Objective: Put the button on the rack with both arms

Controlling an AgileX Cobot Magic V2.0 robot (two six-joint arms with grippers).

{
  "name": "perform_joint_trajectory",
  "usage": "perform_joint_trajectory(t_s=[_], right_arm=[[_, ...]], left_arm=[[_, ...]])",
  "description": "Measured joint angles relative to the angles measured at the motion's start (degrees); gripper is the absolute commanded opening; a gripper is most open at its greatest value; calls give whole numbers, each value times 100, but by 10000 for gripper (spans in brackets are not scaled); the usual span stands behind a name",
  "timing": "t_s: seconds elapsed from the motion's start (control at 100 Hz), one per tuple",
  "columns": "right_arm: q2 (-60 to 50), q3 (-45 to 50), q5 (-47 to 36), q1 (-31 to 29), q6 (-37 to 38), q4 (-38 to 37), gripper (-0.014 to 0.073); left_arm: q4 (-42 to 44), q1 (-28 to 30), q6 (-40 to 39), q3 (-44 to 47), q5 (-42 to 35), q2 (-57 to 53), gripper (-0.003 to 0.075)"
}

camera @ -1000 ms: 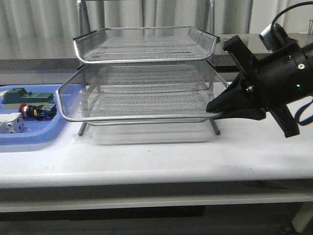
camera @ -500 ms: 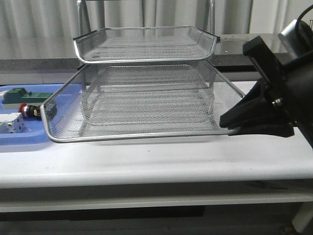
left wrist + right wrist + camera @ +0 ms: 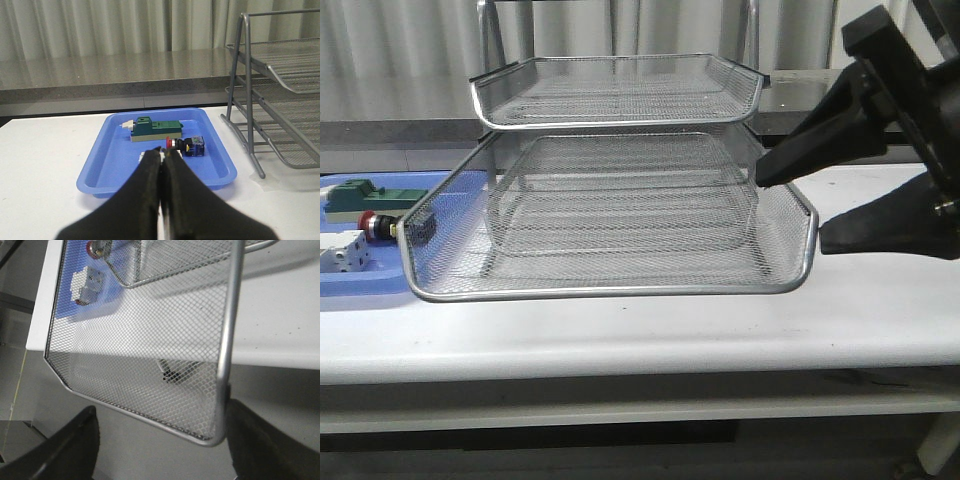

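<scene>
The button (image 3: 186,145), red-headed with a black body, lies in the blue tray (image 3: 100,182) beside the rack (image 3: 620,90); it also shows in the front view (image 3: 372,225). My left gripper (image 3: 162,152) is shut and empty, held well back from the button. The rack's bottom tray (image 3: 610,290) is slid far out toward the table's front. My right gripper (image 3: 792,210) is open, its fingers either side of that tray's front right corner (image 3: 222,435), gripping nothing. In the right wrist view the button (image 3: 95,246) shows through the mesh.
A green block (image 3: 152,129) and a white boxy block (image 3: 342,253) share the blue tray with the button. The rack's top tray (image 3: 620,75) stays pushed in. The pulled-out tray overhangs the table's front edge (image 3: 620,345).
The bottom tray has slid out toward the table's front, pulled by my right gripper. The right gripper, shut on the tray's rim before, is now open and a little higher.
</scene>
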Motion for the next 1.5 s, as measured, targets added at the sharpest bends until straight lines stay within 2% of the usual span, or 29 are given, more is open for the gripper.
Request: perform_joint_trajectory(t_s=[0.14, 0.29, 0.59, 0.89, 1.08, 1.37, 1.44, 1.5], right_arm=[[-340, 0, 24, 0, 617, -915, 517], [-775, 11, 81, 3, 1536, -2216, 483], [-2189, 23, 281, 3, 3320, -4404, 482], [-3469, -746, 1434, 3, 5332, -6891, 468], [-4120, -1233, 2191, 3, 5932, -7701, 468], [-4892, -1330, 2992, 3, 6393, -8280, 461], [-4976, -1330, 3041, 3, 6432, -8329, 412], [-5001, -1330, 3053, 3, 6440, -8342, 328]], left_arm=[[0, 0, 0, 0, 0, 0, -20], [0, 0, 0, 0, 0, 0, -20], [0, 0, 0, 0, 0, 0, -20], [0, 0, 0, 0, 0, 0, -20], [0, 0, 0, 0, 0, 0, -20], [0, 0, 0, 0, 0, 0, -20], [0, 0, 0, 0, 0, 0, -20], [0, 0, 0, 0, 0, 0, -20]])
